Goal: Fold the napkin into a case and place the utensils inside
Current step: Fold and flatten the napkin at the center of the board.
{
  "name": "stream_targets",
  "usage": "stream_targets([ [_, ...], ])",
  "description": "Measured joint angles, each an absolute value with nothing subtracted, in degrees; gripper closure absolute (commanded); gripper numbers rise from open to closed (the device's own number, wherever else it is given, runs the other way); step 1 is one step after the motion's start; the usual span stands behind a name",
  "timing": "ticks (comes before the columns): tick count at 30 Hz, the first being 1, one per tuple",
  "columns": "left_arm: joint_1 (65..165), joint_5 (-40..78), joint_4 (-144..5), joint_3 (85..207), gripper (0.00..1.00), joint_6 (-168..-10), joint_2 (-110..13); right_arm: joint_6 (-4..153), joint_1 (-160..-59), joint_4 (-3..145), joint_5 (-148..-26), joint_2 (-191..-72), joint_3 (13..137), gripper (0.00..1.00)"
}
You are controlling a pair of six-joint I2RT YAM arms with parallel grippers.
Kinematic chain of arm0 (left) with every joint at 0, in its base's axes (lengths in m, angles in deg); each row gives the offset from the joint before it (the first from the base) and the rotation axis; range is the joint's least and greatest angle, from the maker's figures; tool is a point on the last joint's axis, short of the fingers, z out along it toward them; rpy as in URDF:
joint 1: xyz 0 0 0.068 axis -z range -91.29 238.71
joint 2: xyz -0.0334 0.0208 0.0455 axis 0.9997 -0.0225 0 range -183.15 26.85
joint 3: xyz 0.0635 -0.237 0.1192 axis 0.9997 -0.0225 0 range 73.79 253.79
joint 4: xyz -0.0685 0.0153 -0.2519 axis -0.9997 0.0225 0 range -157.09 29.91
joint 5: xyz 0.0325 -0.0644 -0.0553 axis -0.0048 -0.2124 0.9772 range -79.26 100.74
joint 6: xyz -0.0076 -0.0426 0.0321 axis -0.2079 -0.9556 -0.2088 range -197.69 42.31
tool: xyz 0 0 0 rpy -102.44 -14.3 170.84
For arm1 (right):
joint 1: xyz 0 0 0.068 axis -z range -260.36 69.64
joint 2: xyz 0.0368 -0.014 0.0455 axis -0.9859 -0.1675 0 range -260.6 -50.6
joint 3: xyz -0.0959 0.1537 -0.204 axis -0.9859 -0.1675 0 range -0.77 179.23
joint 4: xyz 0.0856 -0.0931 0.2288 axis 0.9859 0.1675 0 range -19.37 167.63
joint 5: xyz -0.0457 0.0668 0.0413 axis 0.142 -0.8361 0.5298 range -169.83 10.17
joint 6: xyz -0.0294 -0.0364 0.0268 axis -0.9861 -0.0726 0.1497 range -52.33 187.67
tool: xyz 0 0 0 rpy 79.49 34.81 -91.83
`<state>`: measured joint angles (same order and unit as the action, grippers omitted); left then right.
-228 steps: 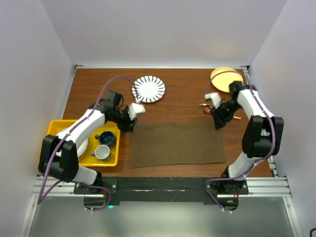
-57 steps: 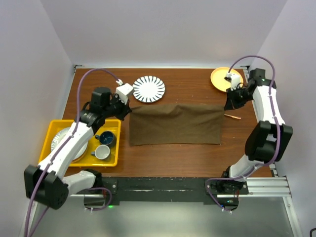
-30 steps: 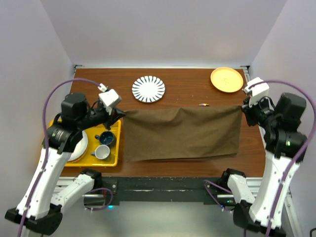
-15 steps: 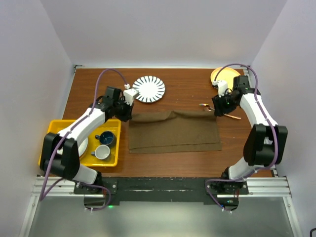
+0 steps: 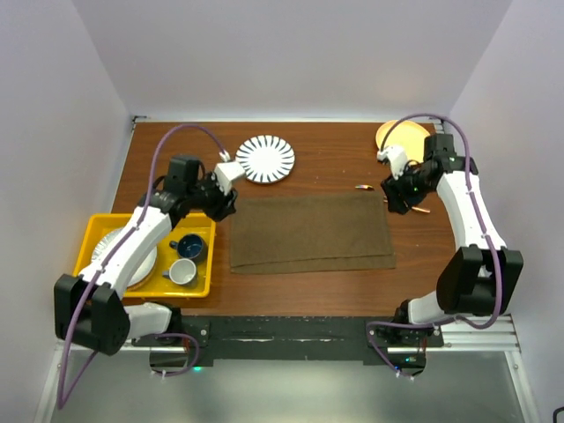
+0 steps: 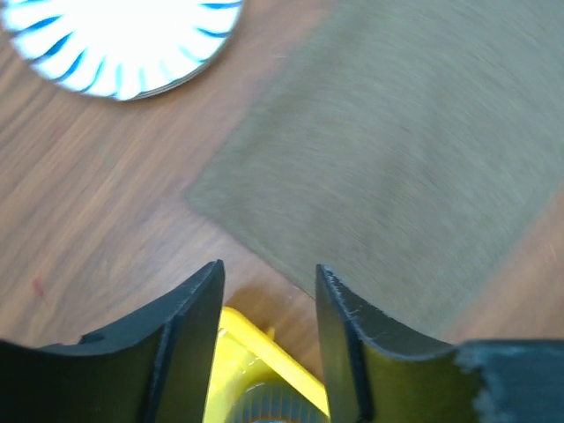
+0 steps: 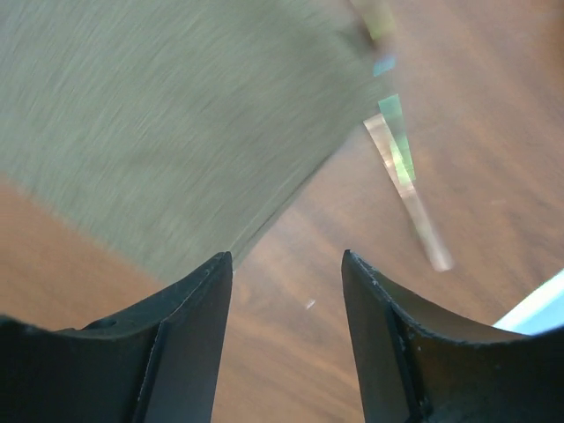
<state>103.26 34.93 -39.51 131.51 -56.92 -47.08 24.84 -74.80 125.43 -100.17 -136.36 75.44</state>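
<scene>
The olive-brown napkin [image 5: 311, 232] lies flat mid-table, doubled over, with two layered edges showing along its near side. My left gripper [image 5: 226, 204] hovers open just off its far left corner; in the left wrist view the fingers [image 6: 269, 273] hold nothing, and the napkin [image 6: 397, 159] lies ahead to the right. My right gripper [image 5: 392, 195] is open off the far right corner. Its wrist view shows bare wood between the fingers [image 7: 286, 260] and the napkin [image 7: 176, 115] to the left. One utensil [image 5: 362, 187] lies by the far edge, another [image 5: 420, 210] to the right, and a handle [image 7: 407, 189] shows close by.
A striped plate [image 5: 265, 159] sits behind the napkin's left end, also visible from the left wrist [image 6: 123, 44]. An orange plate [image 5: 401, 138] is at the far right corner. A yellow tray [image 5: 95, 231] on the left holds two mugs and a plate.
Both grippers have opened and let go of the napkin's far corners. The cloth has settled flat. Both arms have drawn slightly away from it.
</scene>
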Motion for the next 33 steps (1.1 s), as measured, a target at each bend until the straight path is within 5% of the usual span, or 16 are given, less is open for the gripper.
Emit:
stream_targets([
  [8,113.1,38.3,-34.7,120.7,0.58,-45.9,-42.7,14.7,-80.4,130.2,-100.1,-134.1,61.5,0.48],
  [25,113.6,39.1,-36.9,115.3,0.52,-44.0,-44.1,9.6,-87.6,118.7,-92.3,-132.9,47.3,0.53],
  [33,113.6,39.0,-38.6,115.1,0.53,-43.4,-44.7,9.1,-87.9,114.2,-89.8,-133.2,45.8,0.67],
])
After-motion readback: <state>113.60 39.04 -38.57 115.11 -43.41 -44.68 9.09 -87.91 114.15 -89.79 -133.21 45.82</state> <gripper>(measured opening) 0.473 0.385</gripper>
